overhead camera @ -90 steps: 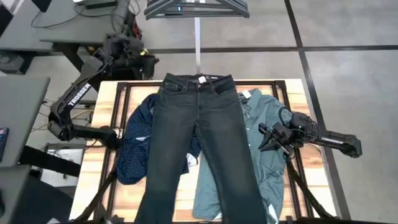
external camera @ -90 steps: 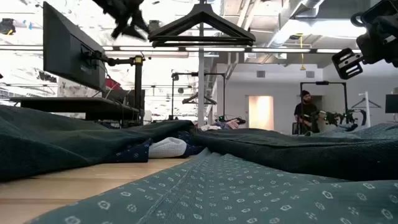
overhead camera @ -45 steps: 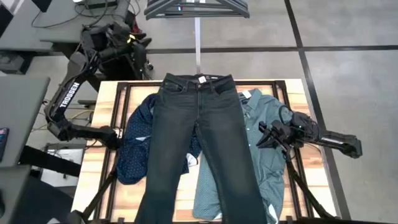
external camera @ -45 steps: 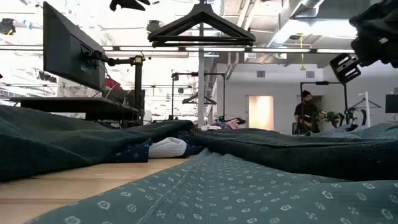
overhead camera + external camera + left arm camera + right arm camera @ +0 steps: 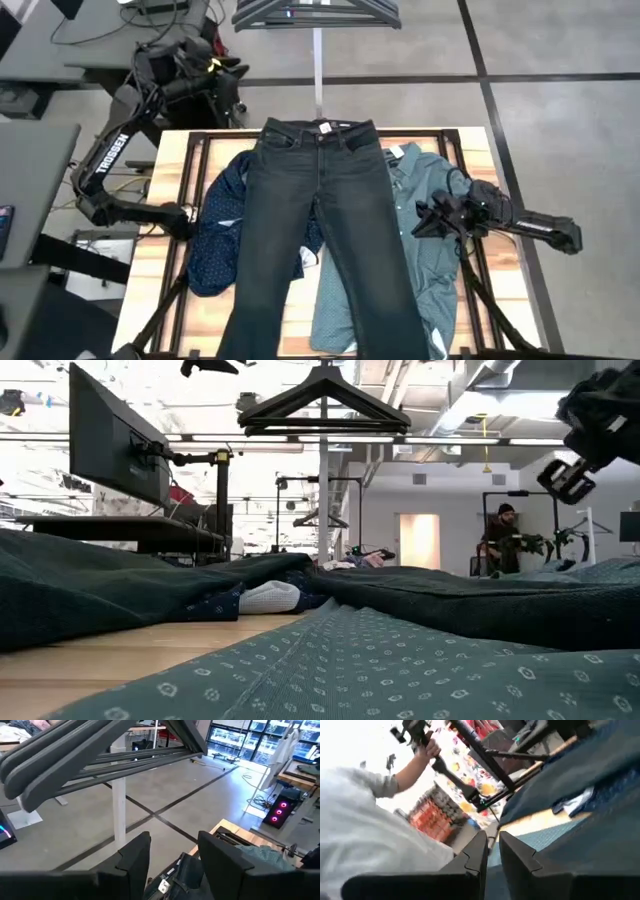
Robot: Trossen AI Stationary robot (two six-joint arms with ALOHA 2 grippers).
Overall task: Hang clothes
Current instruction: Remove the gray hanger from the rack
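Left arm: raised high off the worktop's far-left corner; elbow bent, forearm reaching toward the hangers (image 5: 316,12) beyond the far edge; left gripper (image 5: 218,72) up in the air, short of them; in left wrist view its fingers (image 5: 134,855) stand spread w/ a clear gap, nothing between; hanger bars fill that view above them.
Right arm: folded, held up above the worktop, forearm reaching in across its right edge, wrist pointing in toward the centre; right gripper (image 5: 424,217) over the teal shirt (image 5: 425,205), clear of the cloth; right wrist view shows fingers (image 5: 478,852) nearly together, only a thin slit, nothing visibly pinched.
Jeans (image 5: 320,225): laid flat down the middle; waistband at the far edge, legs running to the near edge; on top of both shirts.
Teal shirt: right of the jeans, partly under them; collar toward the far-right corner, hem toward the near edge.
Navy dotted shirt (image 5: 218,235): left of the jeans, rumpled, partly under them; a white bit shows in low view.
Worktop (image 5: 170,160): light wood, dark frame bars across it.
Room: a person (image 5: 497,540) stands far back in low view; a hand & grey sleeve (image 5: 385,782) show in right wrist view, apart from the gripper.
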